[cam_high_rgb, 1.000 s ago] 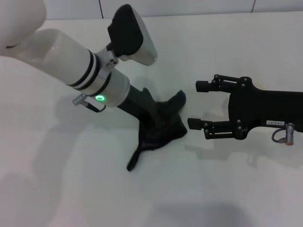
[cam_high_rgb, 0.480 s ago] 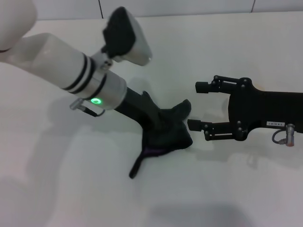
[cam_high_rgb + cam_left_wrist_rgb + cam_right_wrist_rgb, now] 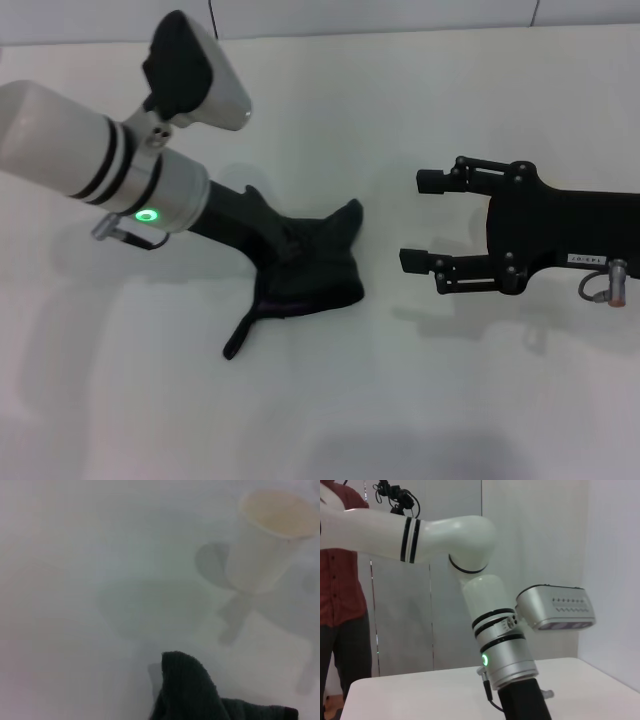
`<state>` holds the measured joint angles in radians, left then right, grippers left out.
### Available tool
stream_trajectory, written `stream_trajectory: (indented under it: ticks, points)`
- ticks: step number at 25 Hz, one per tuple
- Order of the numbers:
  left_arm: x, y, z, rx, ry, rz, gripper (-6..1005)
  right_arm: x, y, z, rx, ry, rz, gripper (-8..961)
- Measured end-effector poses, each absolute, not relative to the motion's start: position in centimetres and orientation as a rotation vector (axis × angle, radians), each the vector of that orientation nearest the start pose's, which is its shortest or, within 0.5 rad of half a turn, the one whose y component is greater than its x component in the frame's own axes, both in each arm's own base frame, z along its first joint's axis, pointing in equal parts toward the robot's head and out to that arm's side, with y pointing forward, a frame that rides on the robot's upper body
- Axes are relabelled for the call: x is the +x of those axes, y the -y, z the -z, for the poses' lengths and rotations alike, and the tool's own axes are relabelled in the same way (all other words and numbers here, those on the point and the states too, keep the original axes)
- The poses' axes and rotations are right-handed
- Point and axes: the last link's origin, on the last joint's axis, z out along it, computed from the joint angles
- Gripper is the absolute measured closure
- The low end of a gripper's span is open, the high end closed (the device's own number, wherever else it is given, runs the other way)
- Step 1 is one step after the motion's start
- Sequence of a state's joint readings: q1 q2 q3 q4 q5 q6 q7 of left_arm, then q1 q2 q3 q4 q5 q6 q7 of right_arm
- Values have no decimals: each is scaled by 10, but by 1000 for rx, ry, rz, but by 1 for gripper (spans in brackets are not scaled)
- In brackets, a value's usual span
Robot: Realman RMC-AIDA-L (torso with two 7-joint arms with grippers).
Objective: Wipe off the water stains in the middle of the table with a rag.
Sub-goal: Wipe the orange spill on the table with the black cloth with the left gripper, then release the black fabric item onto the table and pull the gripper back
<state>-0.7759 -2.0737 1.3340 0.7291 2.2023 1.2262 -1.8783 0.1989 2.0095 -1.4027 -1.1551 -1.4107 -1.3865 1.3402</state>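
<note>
Rag (image 3: 315,275) on plain white table (image 3: 330,100)

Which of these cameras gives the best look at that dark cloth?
The head view: the whole rag lies on the table, under the left gripper. The left wrist view catches only its edge; the right wrist view misses it.

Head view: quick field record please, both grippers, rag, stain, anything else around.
left gripper: down on the table, buried in the rag, fingers hidden
rag: dark cloth bunched under the left gripper, thin tail trailing toward the robot
right gripper: open, holding nothing, high over the table, apart from the rag
water stains: none visible in any view
paper cup: upright, seen only in the left wrist view
</note>
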Motion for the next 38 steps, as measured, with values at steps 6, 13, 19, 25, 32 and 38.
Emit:
stream_trajectory:
  ticks: [6, 13, 19, 25, 32, 38]
  points:
    - [-210, -378, 53, -2907, 582, -162, 969, 203, -292, -10, -2735, -121, -814, 129]
    - [-230, -372, 33, -2853, 647, -147, 969, 201, -293, -8, -2738, -120, -816, 129]
    - [-241, -365, 29, -2834, 674, -146, 969, 200, -293, -9, -2731, -124, -829, 129]
    - [-256, -352, 28, -2835, 732, -163, 969, 200, -293, -9, -2731, -126, -831, 129]
    - [-261, -351, 21, -2817, 766, -141, 970, 199, -294, -8, -2735, -123, -832, 129]
    - [-259, -355, 16, -2802, 780, -99, 961, 198, -294, -8, -2736, -120, -832, 129]
